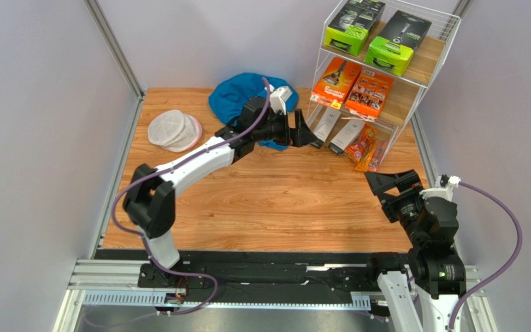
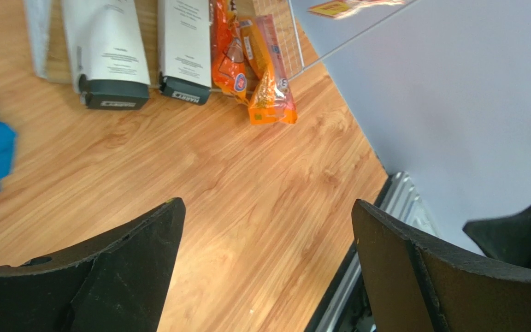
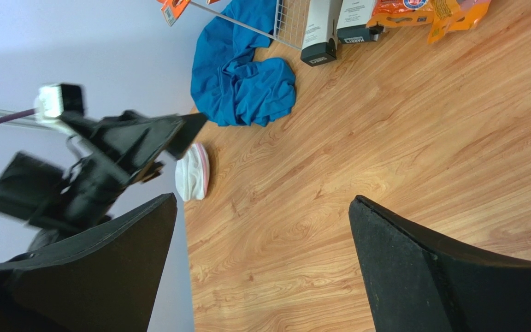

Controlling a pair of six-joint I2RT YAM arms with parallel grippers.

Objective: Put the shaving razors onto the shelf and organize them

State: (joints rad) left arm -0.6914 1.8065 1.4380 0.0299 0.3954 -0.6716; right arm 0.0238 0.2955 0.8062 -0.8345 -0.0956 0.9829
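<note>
Both arms are empty-handed. The left gripper (image 1: 310,131) hangs spread wide just in front of the slim white boxes (image 1: 337,128) on the bottom tier of the shelf (image 1: 427,62). The right gripper (image 1: 391,181) is equally spread near the table's right edge. Lime-green boxes (image 1: 355,24) sit on top, with orange cartons (image 1: 362,93) in the middle. The bags of disposables (image 1: 371,146) poke out over the front, so I'd tidy those: come in low, pinch the near end, and slide them back without nudging the white boxes.

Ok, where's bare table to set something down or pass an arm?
Free: the table's broad middle, between left arm, right pincer and shelf. Crowded: the back, with blue cloth, mesh pouch, and white boxes and orange bags poking from the bottom tier.
</note>
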